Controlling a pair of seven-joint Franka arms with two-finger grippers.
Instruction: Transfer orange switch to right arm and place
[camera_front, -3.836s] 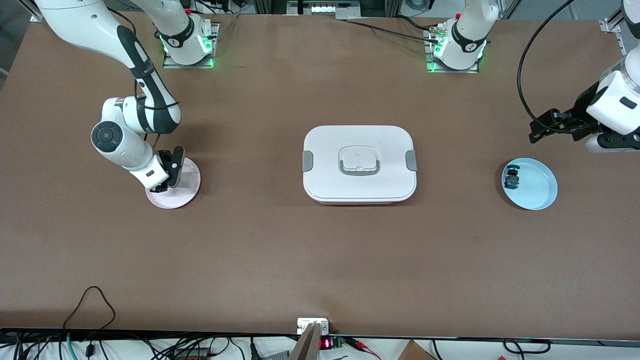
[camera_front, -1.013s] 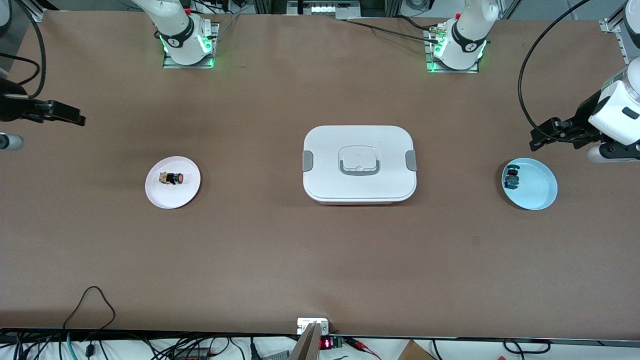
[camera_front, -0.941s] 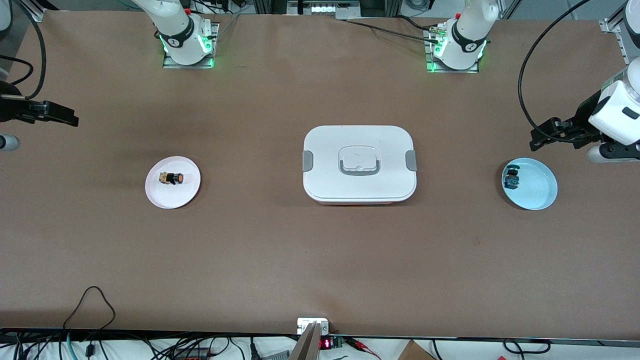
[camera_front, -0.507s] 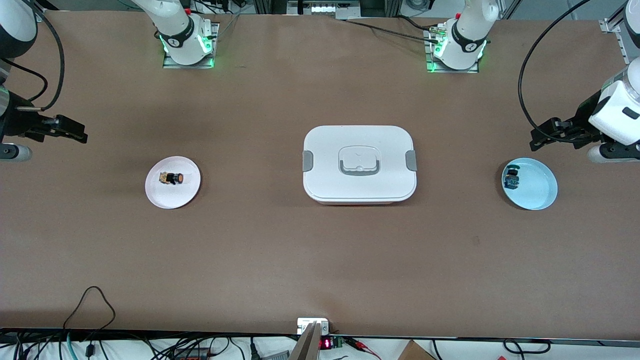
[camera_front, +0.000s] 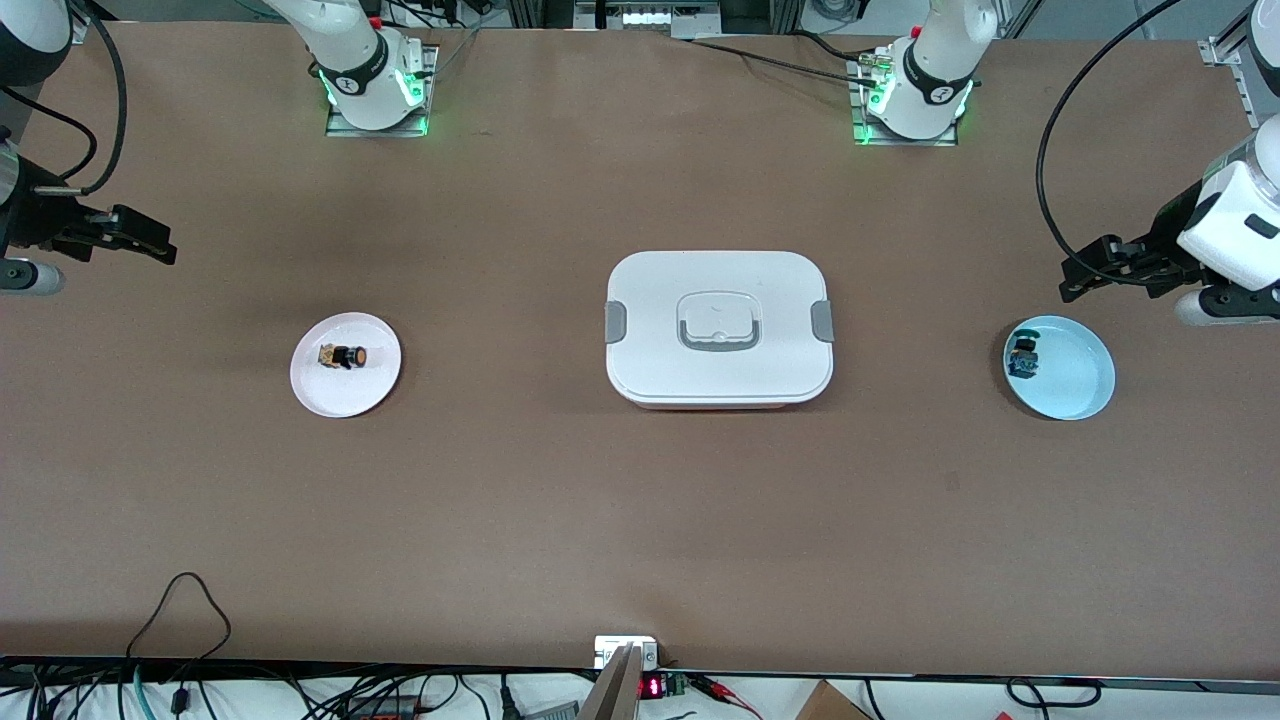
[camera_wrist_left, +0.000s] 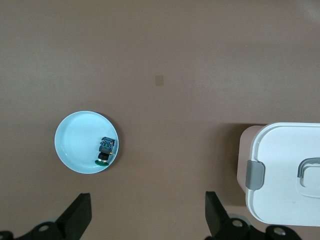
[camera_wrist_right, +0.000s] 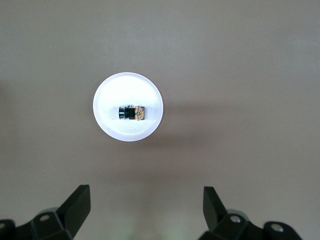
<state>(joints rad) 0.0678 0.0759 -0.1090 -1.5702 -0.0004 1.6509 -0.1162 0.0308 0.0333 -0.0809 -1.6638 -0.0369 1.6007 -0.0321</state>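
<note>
The orange switch (camera_front: 345, 356) is seen lying on its side on the white plate (camera_front: 345, 395), at the centre-left of the front view. The right gripper (camera_front: 140, 241), jaws spread and empty, is held at the left edge of that frame. The left gripper (camera_front: 1090, 272), also spread and empty, hangs at the right edge, just above the blue plate (camera_front: 1075, 385) holding a blue-and-black part (camera_front: 1023, 358).

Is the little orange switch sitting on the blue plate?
No, the orange switch lies on the white plate at the right arm's end of the table; the blue plate holds a blue-and-black part.
</note>
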